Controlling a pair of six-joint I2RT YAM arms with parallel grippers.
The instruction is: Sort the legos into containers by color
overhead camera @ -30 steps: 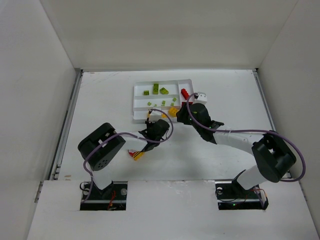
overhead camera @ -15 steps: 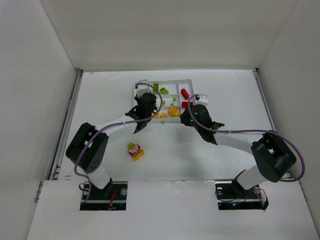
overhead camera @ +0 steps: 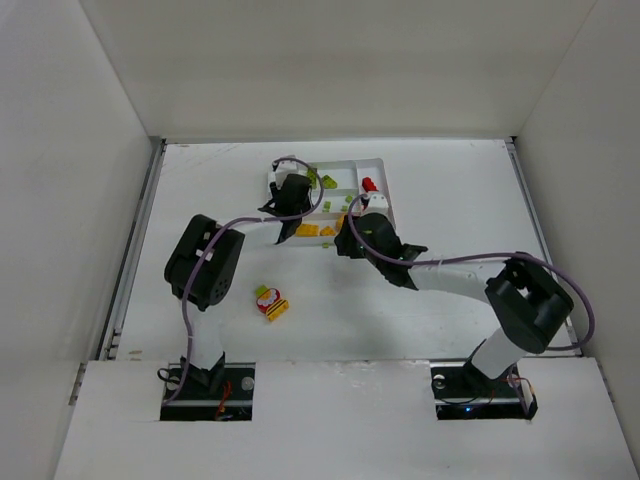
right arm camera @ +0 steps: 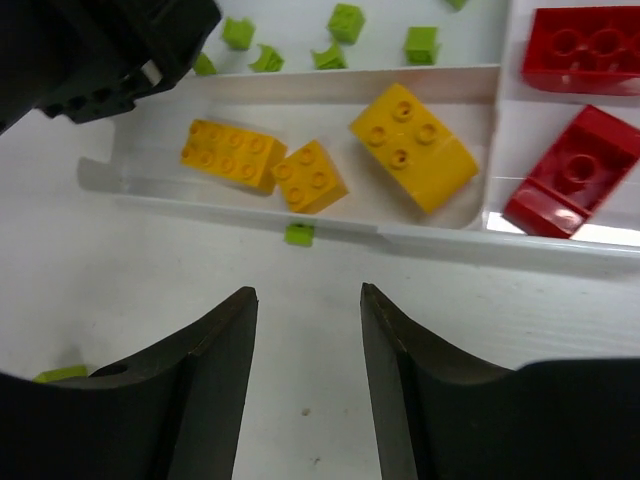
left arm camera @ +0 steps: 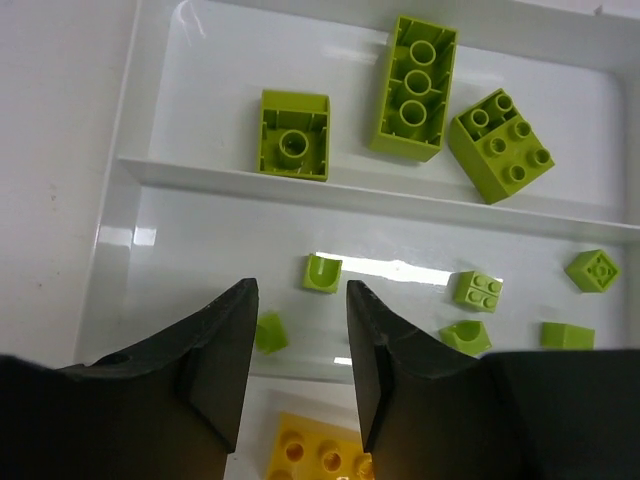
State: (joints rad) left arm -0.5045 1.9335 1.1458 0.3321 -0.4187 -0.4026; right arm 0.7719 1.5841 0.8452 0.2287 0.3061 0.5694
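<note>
The white tray point(overhead camera: 350, 162) holds sorted legos. Lime green bricks point(left arm camera: 413, 87) fill its two far slots, yellow bricks point(right arm camera: 415, 147) lie in the near slot, and red bricks point(right arm camera: 572, 172) are in the crosswise slot. My left gripper point(left arm camera: 300, 288) hovers open over the left part of the tray point(left arm camera: 300, 185), empty, with a yellow brick point(left arm camera: 310, 455) below it. The right gripper point(right arm camera: 306, 292) is open and empty over bare table just short of the tray's near wall point(right arm camera: 440, 238). A tiny green lego point(right arm camera: 299, 233) lies against that wall, outside the tray. A red, yellow and green clump point(overhead camera: 270, 302) sits on the table.
White walls enclose the table on three sides. The left gripper's black body point(right arm camera: 100, 50) shows at the top left of the right wrist view, close to my right gripper. A green bit point(right arm camera: 60, 374) lies on the table to the lower left.
The left arm swung from the tray's near left corner to over the tray, and its jaws opened. My right gripper slid left and back from the tray's right end onto the table.
</note>
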